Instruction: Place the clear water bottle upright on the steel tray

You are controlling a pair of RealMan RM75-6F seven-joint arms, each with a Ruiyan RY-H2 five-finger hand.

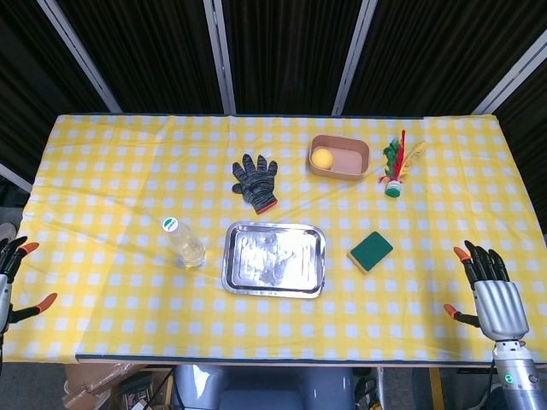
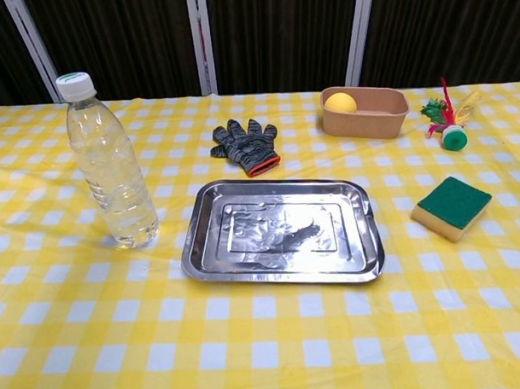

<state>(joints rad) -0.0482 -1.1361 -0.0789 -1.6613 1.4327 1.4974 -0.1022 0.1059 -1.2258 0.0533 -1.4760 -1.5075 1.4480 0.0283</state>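
Note:
The clear water bottle (image 1: 185,244) (image 2: 110,165) with a white cap stands upright on the yellow checked cloth, just left of the steel tray (image 1: 273,258) (image 2: 283,232). The tray is empty. My left hand (image 1: 12,278) shows only at the left edge of the head view, fingers apart, far left of the bottle and holding nothing. At the table's front right corner my right hand (image 1: 489,289) is open with fingers spread, well right of the tray. Neither hand appears in the chest view.
A dark knit glove (image 1: 255,181) lies behind the tray. A tan box (image 1: 338,157) holding a yellow ball (image 1: 321,158) sits at the back right, beside a feathered shuttlecock (image 1: 396,171). A green sponge (image 1: 370,250) lies right of the tray.

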